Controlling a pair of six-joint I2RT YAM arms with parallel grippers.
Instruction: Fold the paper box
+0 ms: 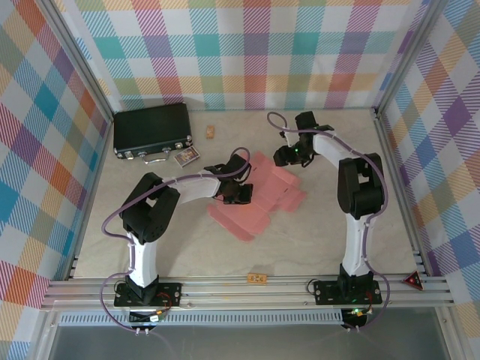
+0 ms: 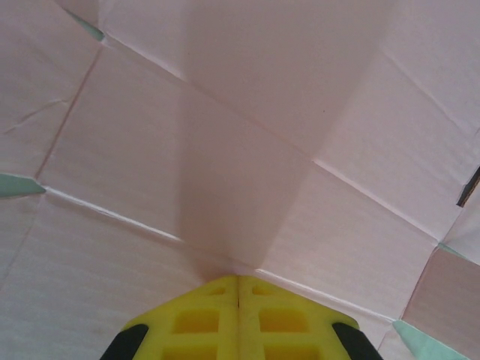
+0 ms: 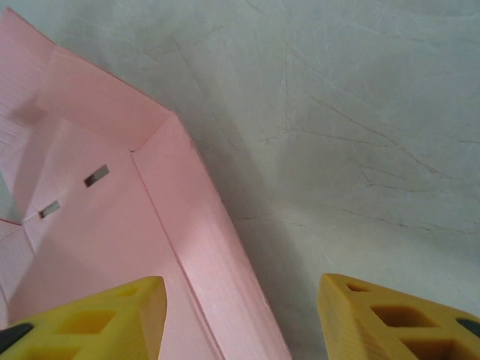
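**Item 1 – paper box** (image 1: 259, 196): salmon-pink card, a flapped cut-out lying mostly flat on the table (image 1: 322, 225). It is creased into panels, and small slots show in the right wrist view (image 3: 97, 176). One flap at its far right edge stands turned up.

**Item 2 – left gripper** (image 1: 237, 195): at the box's left side, over the card. Its yellow fingers (image 2: 202, 319) are pressed together with the thin card pinched between them, and the tips are down against a crease in the pink panels.

**Item 3 – right gripper** (image 1: 286, 156): at the box's far right corner. Its fingers are spread wide, one (image 3: 112, 311) over the pink card and the other over bare table. The raised flap runs between them, and no contact with it can be seen.

**Item 4 – black case** (image 1: 152, 130): it has metal latches and lies well to the far left of the box.

**Item 5 – small printed card** (image 1: 187, 157): between the case and the box, just beside the case.

**Item 6 – tan block** (image 1: 211, 133): beyond the box, near the case's right end.

**Item 7 – orange tag** (image 1: 257, 279): on the rail nearer than the box.

**Item 8 – red triangle** (image 1: 412, 280): well to the box's near right.

**Obstruction**: the left arm's wrist covers part of the box's left panels.
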